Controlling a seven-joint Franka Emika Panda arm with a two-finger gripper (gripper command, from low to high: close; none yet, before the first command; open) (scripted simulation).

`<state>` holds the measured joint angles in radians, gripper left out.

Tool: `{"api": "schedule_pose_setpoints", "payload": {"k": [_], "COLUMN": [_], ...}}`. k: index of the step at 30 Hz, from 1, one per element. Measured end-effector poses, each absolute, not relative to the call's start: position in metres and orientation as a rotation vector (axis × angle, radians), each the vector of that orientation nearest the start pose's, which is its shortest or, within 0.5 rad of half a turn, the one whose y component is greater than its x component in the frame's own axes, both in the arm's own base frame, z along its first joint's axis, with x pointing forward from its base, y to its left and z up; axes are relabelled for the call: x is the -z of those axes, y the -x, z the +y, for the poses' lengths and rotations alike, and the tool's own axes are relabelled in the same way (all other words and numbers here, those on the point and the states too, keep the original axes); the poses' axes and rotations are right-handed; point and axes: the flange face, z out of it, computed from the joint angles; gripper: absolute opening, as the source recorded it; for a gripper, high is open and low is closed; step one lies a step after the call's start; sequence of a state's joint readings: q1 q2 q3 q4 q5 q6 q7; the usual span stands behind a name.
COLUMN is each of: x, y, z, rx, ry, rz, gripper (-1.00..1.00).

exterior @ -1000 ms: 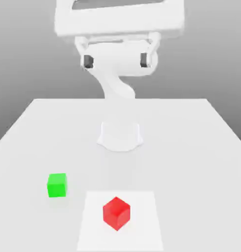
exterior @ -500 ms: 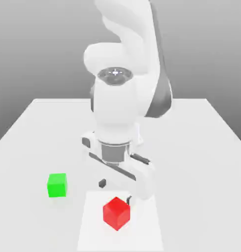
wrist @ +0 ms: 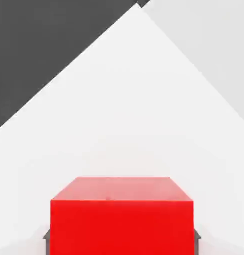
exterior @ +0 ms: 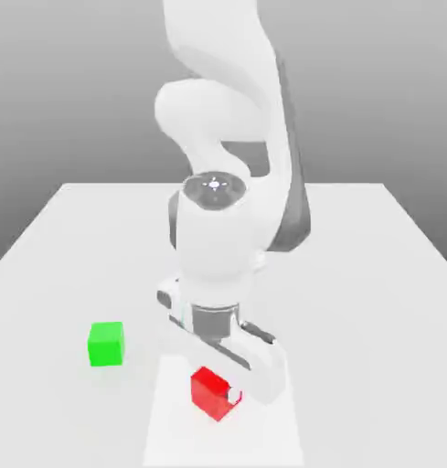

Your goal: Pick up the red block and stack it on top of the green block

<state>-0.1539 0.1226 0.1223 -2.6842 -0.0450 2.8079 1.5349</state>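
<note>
While the exterior view shows one white arm bent low over the table (exterior: 71, 238), its gripper (exterior: 219, 388) sits down at the single red block (exterior: 208, 391), which rests on a paler square patch (exterior: 263, 430) of the tabletop. One green block (exterior: 106, 344) stands alone toward the exterior view's left, well apart from the red one. Two blocks in all. From the hand view, one red block (wrist: 122, 219) fills the near field, with a dark fingertip (wrist: 46, 233) showing at each of its two sides, just beside the faces; whether they press the cube I cannot tell
</note>
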Motion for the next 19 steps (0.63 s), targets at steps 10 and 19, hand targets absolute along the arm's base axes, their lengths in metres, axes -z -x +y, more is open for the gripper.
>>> {"api": "schedule_pose_setpoints", "payload": {"k": [10,19], "x": [-0.240,-0.185], "y": [-0.295,-0.287], "z": [-0.184,-0.189], "rx": [0.004,0.001], "ry": [1.709,1.678], "rz": [2.639,2.655], "gripper": [-1.00,1.00]}}
